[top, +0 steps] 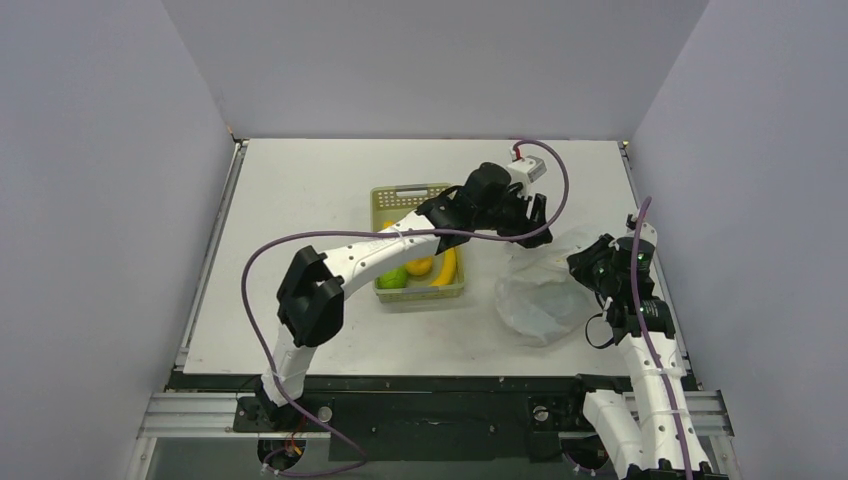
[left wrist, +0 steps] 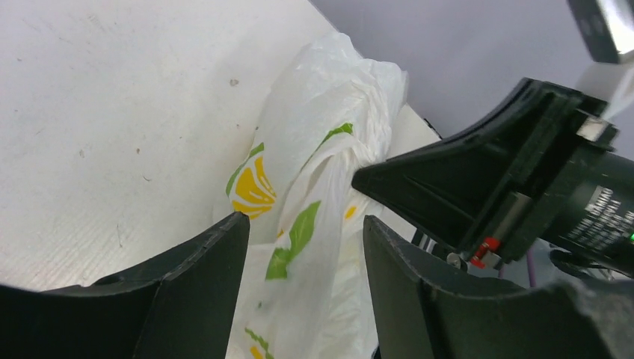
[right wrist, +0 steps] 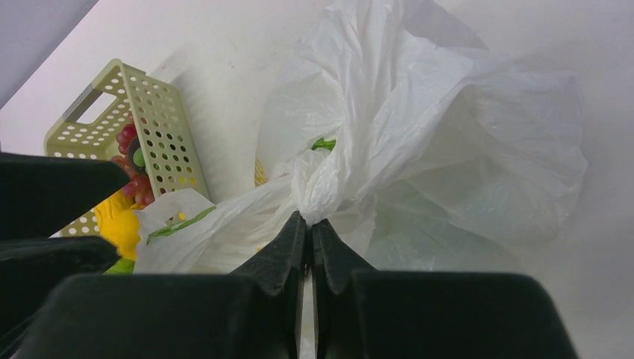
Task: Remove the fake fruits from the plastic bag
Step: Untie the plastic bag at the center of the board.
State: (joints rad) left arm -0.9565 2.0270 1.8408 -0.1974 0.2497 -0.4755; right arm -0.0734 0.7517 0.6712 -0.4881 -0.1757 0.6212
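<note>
The white plastic bag [top: 540, 295] lies crumpled on the table to the right of the basket. It carries green and yellow print [left wrist: 299, 232]. My right gripper [right wrist: 308, 219] is shut on a bunched fold of the bag [right wrist: 419, 134] and shows at the bag's right edge in the top view [top: 588, 265]. My left gripper [left wrist: 303, 221] is open, its jaws on either side of a raised fold of the bag, and its arm reaches over the basket [top: 533, 225]. Fake fruits lie in the basket: a green round one [top: 393, 277], a yellow banana [top: 446, 268] and red grapes [right wrist: 125, 146]. No fruit shows inside the bag.
The yellow-green slotted basket [top: 410, 195] stands mid-table, left of the bag, under my left arm; it also shows in the right wrist view [right wrist: 161, 127]. The two grippers are close together over the bag. Grey walls enclose the table on three sides.
</note>
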